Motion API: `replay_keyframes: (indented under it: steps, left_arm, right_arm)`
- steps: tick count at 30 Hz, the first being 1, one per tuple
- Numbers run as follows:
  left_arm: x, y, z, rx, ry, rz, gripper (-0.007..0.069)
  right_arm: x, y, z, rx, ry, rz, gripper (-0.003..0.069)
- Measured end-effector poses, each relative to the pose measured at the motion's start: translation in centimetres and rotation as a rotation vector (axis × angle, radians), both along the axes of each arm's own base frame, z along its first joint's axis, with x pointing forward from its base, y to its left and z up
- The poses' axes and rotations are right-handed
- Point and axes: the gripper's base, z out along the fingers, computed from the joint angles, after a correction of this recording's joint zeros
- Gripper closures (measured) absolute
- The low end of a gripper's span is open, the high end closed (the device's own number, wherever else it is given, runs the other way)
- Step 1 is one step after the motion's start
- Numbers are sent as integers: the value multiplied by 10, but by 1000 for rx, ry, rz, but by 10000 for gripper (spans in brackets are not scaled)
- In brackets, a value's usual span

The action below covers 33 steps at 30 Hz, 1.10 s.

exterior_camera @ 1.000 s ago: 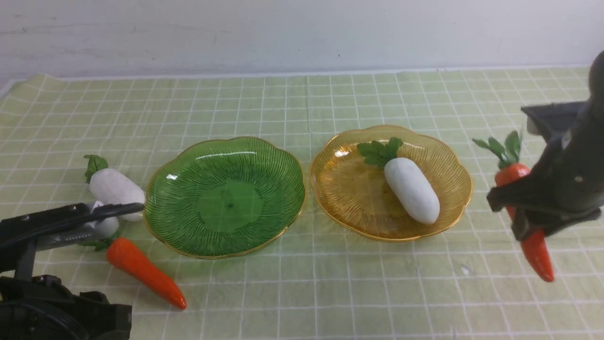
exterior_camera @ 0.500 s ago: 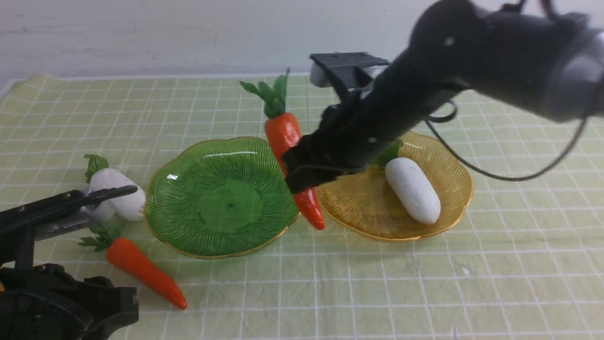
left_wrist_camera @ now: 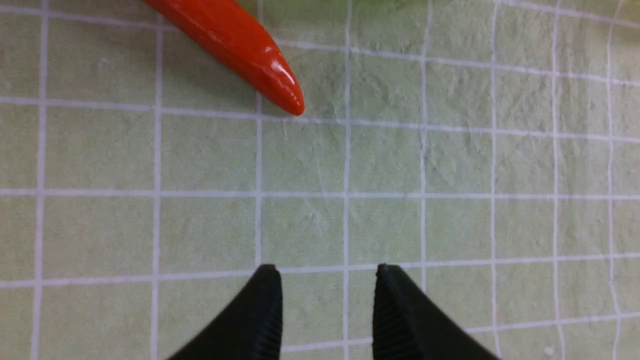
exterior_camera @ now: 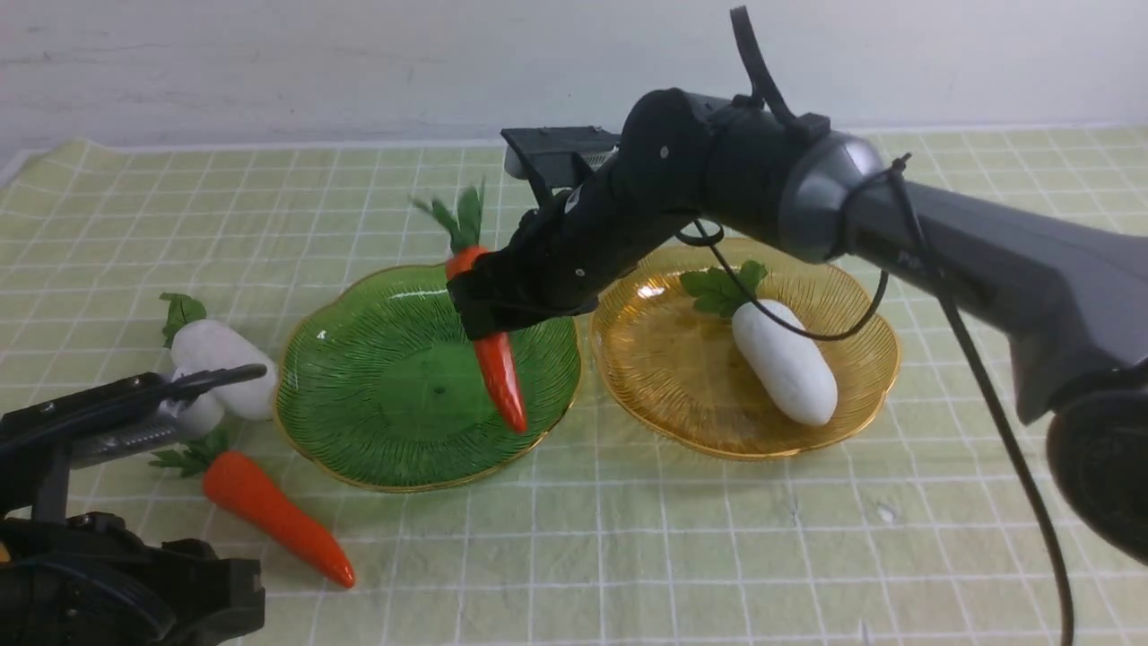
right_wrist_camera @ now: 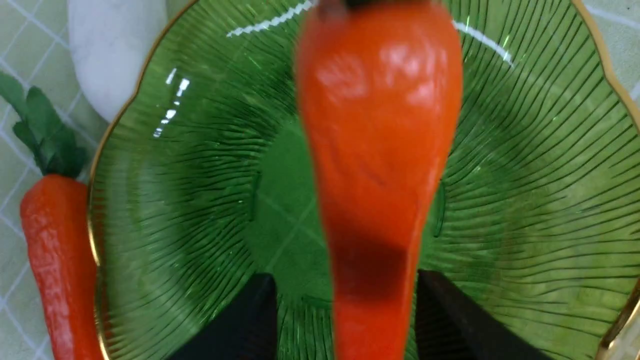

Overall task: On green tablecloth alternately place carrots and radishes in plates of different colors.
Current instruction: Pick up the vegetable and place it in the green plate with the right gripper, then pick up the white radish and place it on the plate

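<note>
Carrot [exterior_camera: 500, 377] over the green plate [exterior_camera: 377, 422], between the opening fingers of the right gripper [exterior_camera: 489, 309]!
It hangs tip-down, leaves up; whether the tip touches the plate, I cannot tell. Radish [exterior_camera: 785, 359] lies in the amber plate [exterior_camera: 664, 395]. On the green tablecloth [exterior_camera: 717, 538], left of the green plate, sit the other radish [exterior_camera: 220, 354] and other carrot [exterior_camera: 269, 511], and the left gripper [left_wrist_camera: 327, 300] hangs near them, fingers parted, holding nothing.
</note>
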Motion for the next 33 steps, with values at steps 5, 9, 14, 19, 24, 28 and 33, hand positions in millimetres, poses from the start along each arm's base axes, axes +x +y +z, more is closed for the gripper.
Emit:
replay_keyframes:
  steps: [5,9,14,19,24,28,33]
  left_arm:
    - [0,0,0,4,1,0,387]
    - [5,5,16,71,-25,0,387]
    - [18,16,45,188,-94,55,387]
    - [46,27,47,302,-64,135,380]
    - [90,32,24,319,16,214,330]
    - [126,46,15,283,47,326,263]
    - [178,69,13,196,33,479,191]
  right_arm:
    - [0,-7,9,-30,57,29,162]
    - [7,-34,47,-50,100,48,196]
    - [8,-73,103,-16,16,-34,341]
    - [-23,-93,139,-25,-20,-45,515]
    - [-84,-124,157,-69,5,-47,624]
    - [-139,-152,154,-121,26,-38,641]
    - [-220,-194,116,-220,88,-14,642]
